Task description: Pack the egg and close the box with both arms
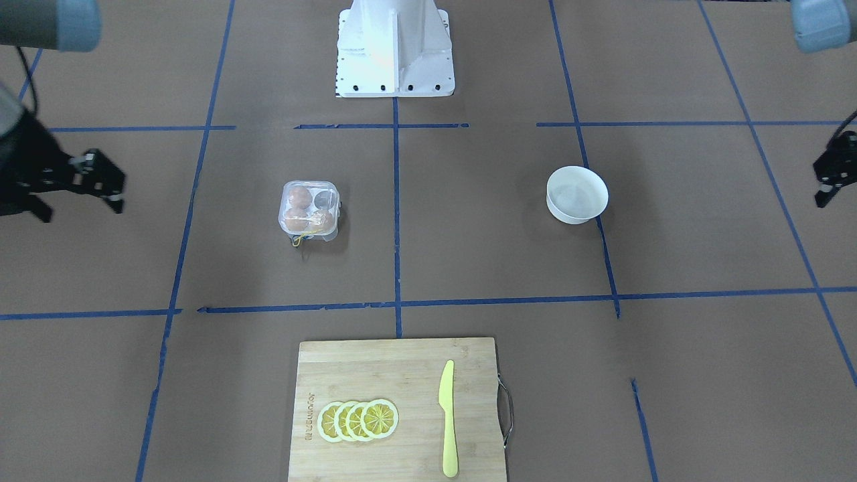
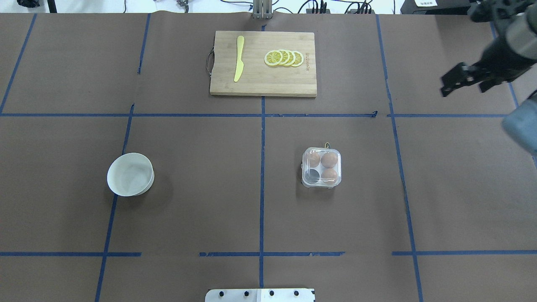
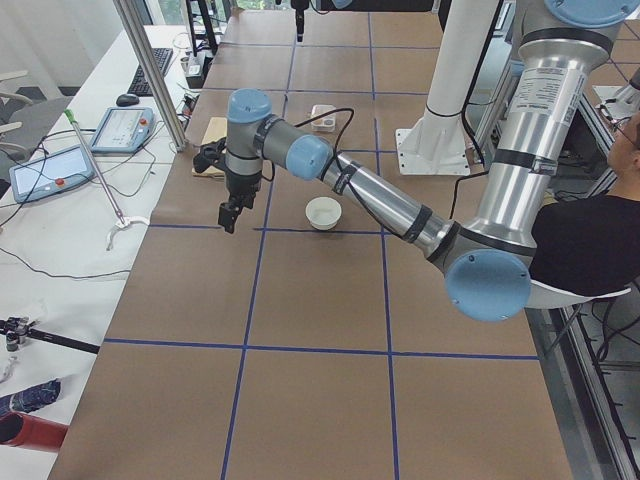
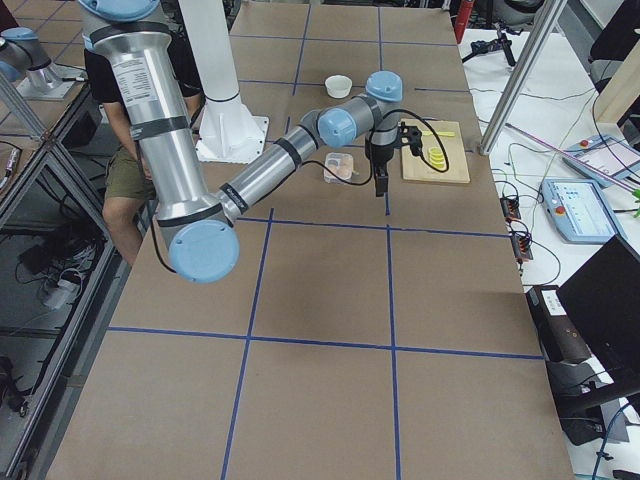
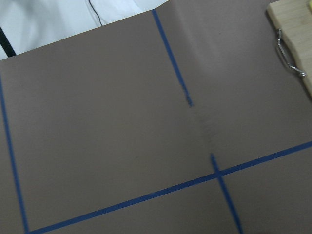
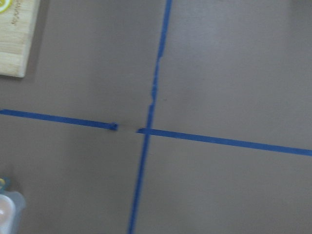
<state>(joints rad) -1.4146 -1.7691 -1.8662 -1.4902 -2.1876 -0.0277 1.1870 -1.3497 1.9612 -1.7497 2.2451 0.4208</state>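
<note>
A white bowl (image 2: 130, 174) stands well apart from the cutting board (image 2: 263, 79) (bearing lemon slices (image 2: 284, 58), yellow knife (image 2: 239, 58))

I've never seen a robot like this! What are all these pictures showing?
This is a robot. Its grey metal left arm and right arm each end in a black two-finger gripper. Six cameras caught one moment: one behind the robot, one facing it, one at each table end, and one on each wrist, seeing mostly brown table and blue tape. On the table sit a small clear plastic egg box holding three brown eggs with one cup empty, a round white bowl, and a wooden cutting board with yellow lemon slices and a yellow knife. The left gripper and right gripper hang out at the sides, holding nothing.
</note>
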